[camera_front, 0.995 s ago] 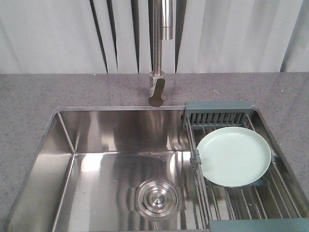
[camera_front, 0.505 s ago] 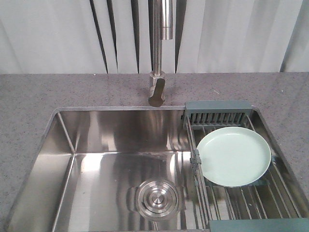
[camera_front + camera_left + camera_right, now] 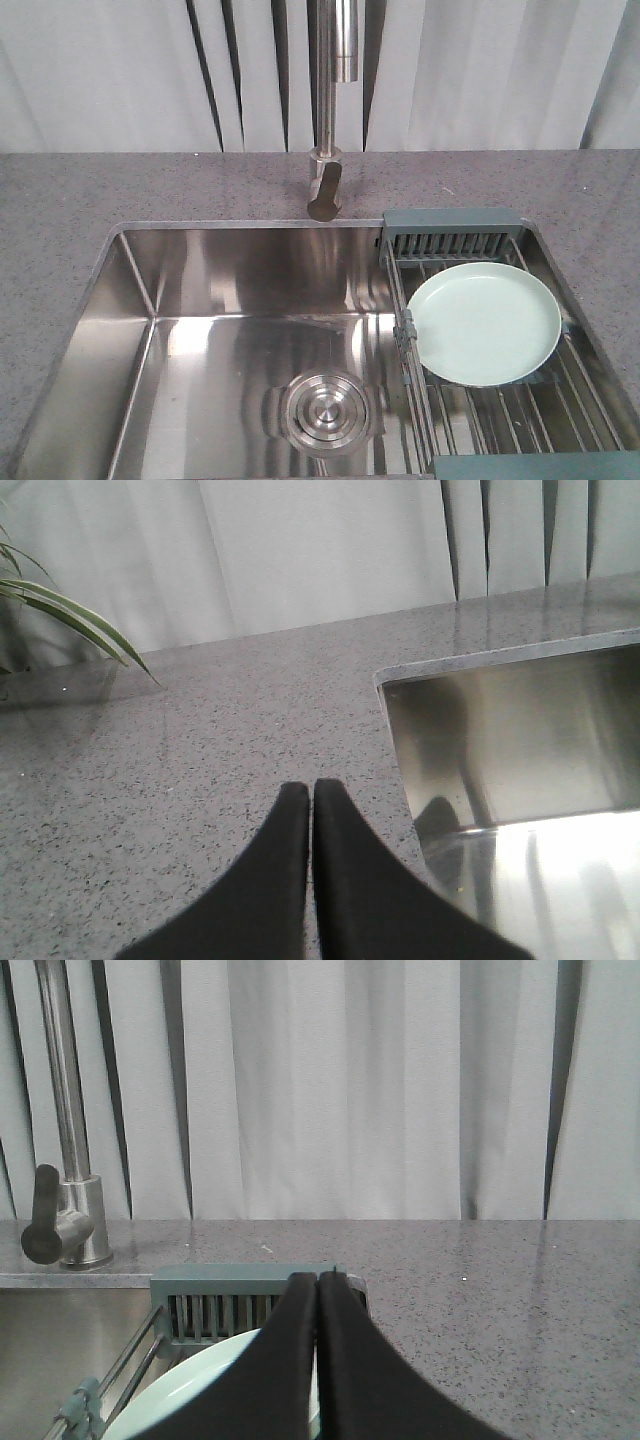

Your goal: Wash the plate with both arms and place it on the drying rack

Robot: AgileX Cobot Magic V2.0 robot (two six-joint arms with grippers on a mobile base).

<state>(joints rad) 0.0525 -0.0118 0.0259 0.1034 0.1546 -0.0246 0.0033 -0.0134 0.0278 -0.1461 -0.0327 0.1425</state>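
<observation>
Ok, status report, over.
Left gripper shut, empty, over countertop. Right gripper shut, empty, short of plate. Plate flat on drying rack. Sink holds nothing in the way.

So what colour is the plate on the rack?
Pale mint green plate; clearest in the front-facing view.

The left gripper (image 3: 311, 790) had its two black fingers pressed together, tips touching along a thin seam, with nothing held between them, and it pointed forward and slightly downward in the left wrist view. The right gripper (image 3: 318, 1280) was likewise closed, its fingers (image 3: 290, 1360) meeting edge to edge and empty. Neither arm appeared in the front-facing view, so the pose of the arms themselves could not be told.
</observation>
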